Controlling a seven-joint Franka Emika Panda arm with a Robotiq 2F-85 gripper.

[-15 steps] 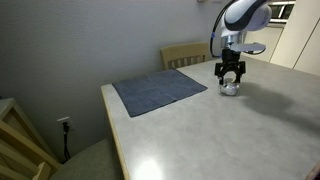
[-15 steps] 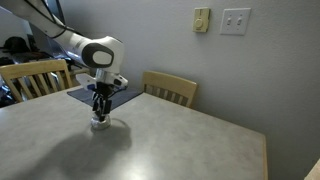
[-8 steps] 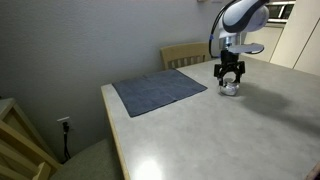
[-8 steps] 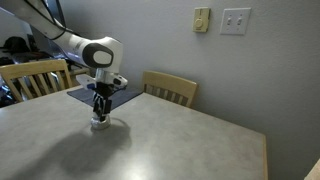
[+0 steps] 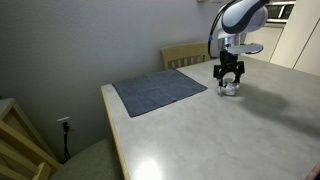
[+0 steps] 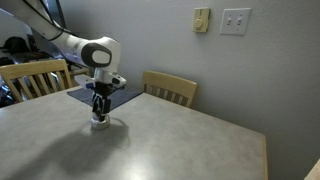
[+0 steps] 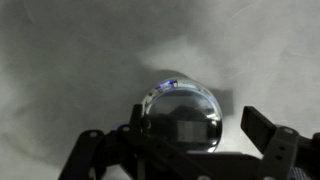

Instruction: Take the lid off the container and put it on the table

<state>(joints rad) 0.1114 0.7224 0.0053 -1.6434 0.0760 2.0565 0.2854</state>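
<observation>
The small silvery container [image 6: 100, 125] stands on the pale table [image 5: 200, 130], just beyond the blue-grey cloth mat's corner. Its shiny domed lid [image 7: 182, 118] sits on it and fills the middle of the wrist view. In both exterior views my gripper [image 5: 231, 80] [image 6: 99, 112] hangs straight down over it, with the fingers reaching down on either side of the lid [image 5: 230, 89]. In the wrist view my gripper [image 7: 198, 128] is open. The right finger [image 7: 264, 128] stands clear of the lid's edge. The left finger is dark and hard to separate from the lid.
The blue-grey cloth mat [image 5: 158, 92] lies flat on the table beside the container. A wooden chair [image 6: 170, 88] stands at the table's far side against the wall. Another chair [image 6: 35, 78] stands near the arm, and a wooden frame [image 5: 20, 140] beside the table's end.
</observation>
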